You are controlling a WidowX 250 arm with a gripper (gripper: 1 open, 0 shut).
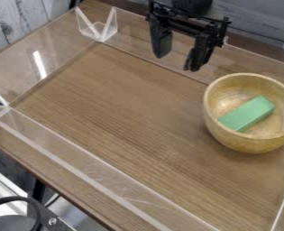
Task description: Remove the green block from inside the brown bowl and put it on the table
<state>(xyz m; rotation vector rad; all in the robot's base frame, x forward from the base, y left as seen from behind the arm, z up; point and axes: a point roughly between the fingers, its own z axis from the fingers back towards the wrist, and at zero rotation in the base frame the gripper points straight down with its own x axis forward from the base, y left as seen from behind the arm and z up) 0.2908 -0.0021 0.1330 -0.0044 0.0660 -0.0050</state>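
The green block (249, 112) lies flat inside the brown bowl (220, 124), which stands on the table (120, 117) at the right. My black gripper (180, 51) hangs above the table's far side, up and to the left of the bowl, apart from it. Its two fingers point down and stand open with nothing between them.
Low clear acrylic walls (96, 180) edge the tabletop on every side. A clear bracket (97, 25) sits at the far left corner. The wood surface stretches left of the bowl and in front of it.
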